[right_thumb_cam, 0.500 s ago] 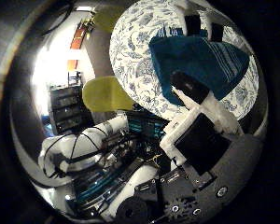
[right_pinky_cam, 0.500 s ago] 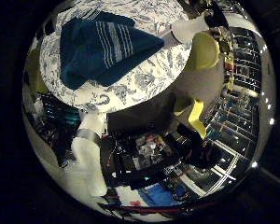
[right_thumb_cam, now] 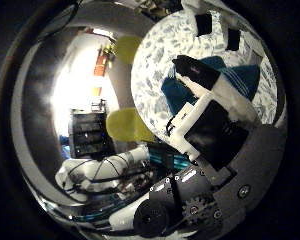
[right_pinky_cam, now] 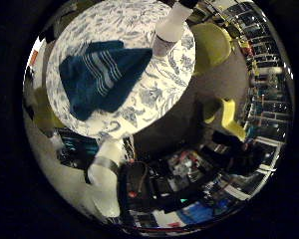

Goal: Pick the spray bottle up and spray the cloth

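A round table with a blue-and-white flowered tablecloth [right_pinky_cam: 140, 100] shows in the right little finger side palm view. A teal cloth with white stripes [right_pinky_cam: 100, 75] lies flat on it. A white spray bottle with a dark top [right_pinky_cam: 172, 25] stands on the table near its edge, beside the cloth's corner. My right hand [right_thumb_cam: 215, 120] is well above the table, away from both. Its fingers [right_thumb_cam: 200, 80] look relaxed and hold nothing. In the right thumb side palm view they hide part of the teal cloth [right_thumb_cam: 245, 75].
Yellow chairs [right_pinky_cam: 214, 45] [right_pinky_cam: 229, 115] stand around the table; another yellow chair [right_thumb_cam: 130, 125] shows in the right thumb side palm view. A dark shelf unit [right_thumb_cam: 90, 130] stands beside a bright window. Cluttered gear lies on the floor [right_pinky_cam: 179, 164] below the hand.
Both pictures have shifted, so the hand has moved and turned. The table still shows only in part and looks about the same size. The cloth and the bottle stay in place.
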